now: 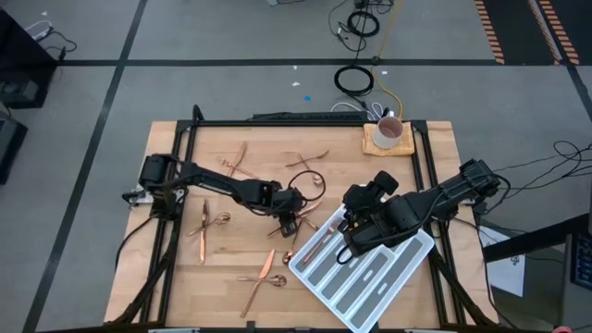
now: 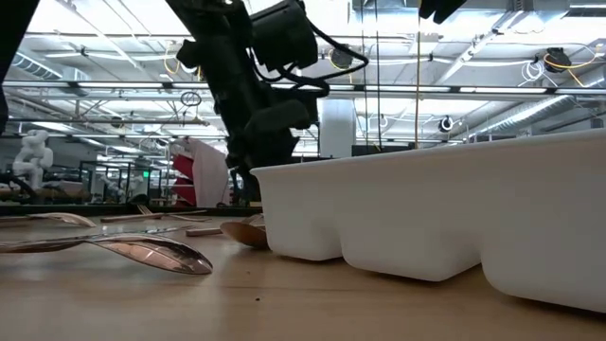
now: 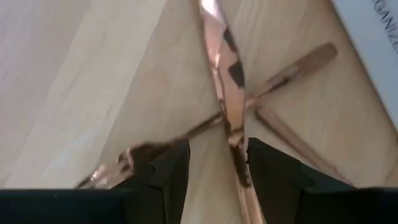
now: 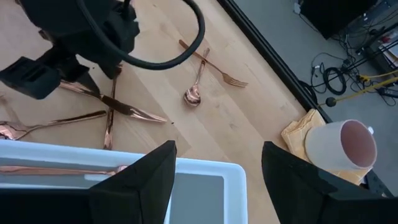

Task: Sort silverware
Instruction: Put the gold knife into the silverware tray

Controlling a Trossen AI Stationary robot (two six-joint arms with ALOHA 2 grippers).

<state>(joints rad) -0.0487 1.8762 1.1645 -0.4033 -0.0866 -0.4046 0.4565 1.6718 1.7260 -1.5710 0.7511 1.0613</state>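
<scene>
Overhead, the left gripper [image 1: 289,222] is low over crossed silverware [image 1: 305,218] beside the white tray [image 1: 370,277], while the right gripper [image 1: 354,242] hovers above the tray's far end. At table height, a spoon [image 2: 151,252] lies loose left of the tray. Left wrist: spread fingers [image 3: 168,171] straddle a copper handle [image 3: 227,93], but the pick is not yet in hand; closing comes next. Right wrist: fingers [image 4: 146,174] apart, empty.

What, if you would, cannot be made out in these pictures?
- Left wrist view: the piece at the left gripper runs off the top edge, so its kind is unclear.
- Low view: the near wall of the tray hides what lies in it.
- High view: the right gripper and its arm cover part of the tray.
</scene>
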